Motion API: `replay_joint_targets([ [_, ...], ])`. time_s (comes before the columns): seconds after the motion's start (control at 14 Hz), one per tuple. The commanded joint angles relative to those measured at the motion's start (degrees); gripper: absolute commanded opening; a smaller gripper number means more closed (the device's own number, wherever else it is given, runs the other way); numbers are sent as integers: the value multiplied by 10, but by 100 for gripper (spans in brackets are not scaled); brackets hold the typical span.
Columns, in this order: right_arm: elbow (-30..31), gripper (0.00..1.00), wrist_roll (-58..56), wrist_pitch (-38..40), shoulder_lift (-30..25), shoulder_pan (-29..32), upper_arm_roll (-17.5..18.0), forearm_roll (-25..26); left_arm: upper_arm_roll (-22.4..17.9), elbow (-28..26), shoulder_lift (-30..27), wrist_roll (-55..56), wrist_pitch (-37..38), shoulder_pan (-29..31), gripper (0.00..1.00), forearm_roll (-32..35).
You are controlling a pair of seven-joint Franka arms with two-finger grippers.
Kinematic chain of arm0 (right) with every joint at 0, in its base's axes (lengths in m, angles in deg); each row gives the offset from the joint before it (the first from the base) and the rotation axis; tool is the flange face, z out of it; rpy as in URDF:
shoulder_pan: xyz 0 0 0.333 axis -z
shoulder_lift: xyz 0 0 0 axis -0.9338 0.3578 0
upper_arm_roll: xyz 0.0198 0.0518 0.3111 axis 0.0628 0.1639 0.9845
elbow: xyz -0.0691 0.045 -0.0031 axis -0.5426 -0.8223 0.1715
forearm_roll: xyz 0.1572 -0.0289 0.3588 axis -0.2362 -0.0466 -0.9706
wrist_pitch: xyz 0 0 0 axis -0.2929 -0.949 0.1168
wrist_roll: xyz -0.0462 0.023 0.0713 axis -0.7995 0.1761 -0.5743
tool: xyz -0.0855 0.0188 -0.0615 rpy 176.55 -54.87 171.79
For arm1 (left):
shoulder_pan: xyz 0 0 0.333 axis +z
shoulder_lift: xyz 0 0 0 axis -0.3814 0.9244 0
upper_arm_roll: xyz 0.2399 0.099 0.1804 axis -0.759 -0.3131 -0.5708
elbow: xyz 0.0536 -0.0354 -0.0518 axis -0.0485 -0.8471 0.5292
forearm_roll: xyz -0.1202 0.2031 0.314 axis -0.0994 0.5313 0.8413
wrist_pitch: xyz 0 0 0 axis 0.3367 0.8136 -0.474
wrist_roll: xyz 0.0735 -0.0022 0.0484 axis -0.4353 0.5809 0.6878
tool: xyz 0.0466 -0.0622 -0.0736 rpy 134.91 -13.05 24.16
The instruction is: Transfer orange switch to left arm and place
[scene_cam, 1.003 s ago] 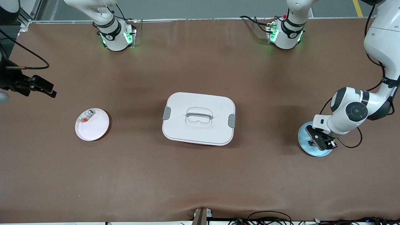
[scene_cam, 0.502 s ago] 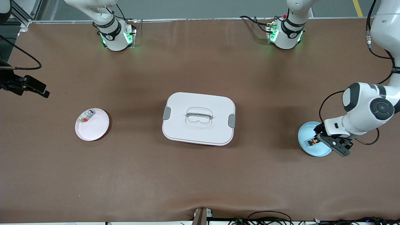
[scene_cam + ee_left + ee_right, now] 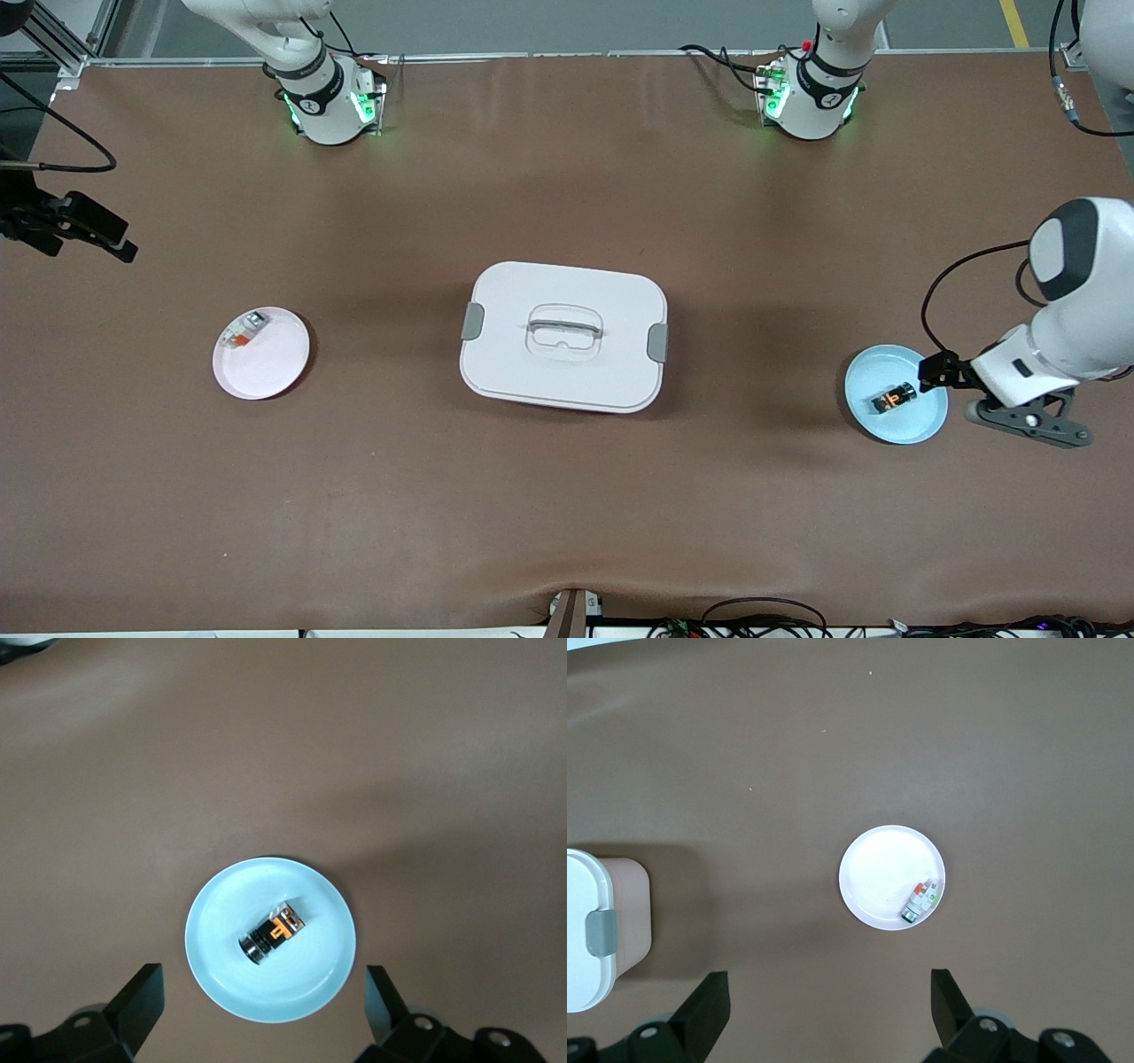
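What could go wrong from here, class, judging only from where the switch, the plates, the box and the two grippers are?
1. The orange switch lies on its side on the blue plate; being cylindrical, it might roll if nudged.
2. The left gripper, open, hangs above that plate and could clip its rim.
3. The box sits between both plates, so a low carry toward the open right gripper may strike it.

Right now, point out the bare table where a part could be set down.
Bare cloth runs between the box and the white plate, between the box and the blue plate, and all along the edge nearest the camera. Crowded: the blue plate holds the switch, with the open left hand over its rim.
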Motion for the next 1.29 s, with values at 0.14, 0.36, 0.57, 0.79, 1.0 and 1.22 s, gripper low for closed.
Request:
replay_joint_targets([
  [0.14, 8, 100, -3, 0, -10, -5, 5, 0, 10, 33, -55, 130, 76, 5, 100, -51],
  [0.36, 7, 100, -3, 0, -11, -6, 5, 0, 9, 34, -106, 169, 106, 5, 100, -67],
  [0.57, 3, 100, -4, 1, -11, -7, 5, 1, 10, 58, -121, 197, 132, 3, 100, -87],
  [0.79, 0, 100, -6, 19, -13, -4, 1, 8, 11, 67, -130, 208, 162, 2, 100, -87],
  [1.0, 0, 100, -6, 18, -13, -4, 1, 9, -85, 67, -175, 200, 171, -92, 100, -87],
  [1.22, 0, 100, -5, 13, -13, -1, -1, 8, -194, 66, -206, 193, 216, -202, 100, -105],
])
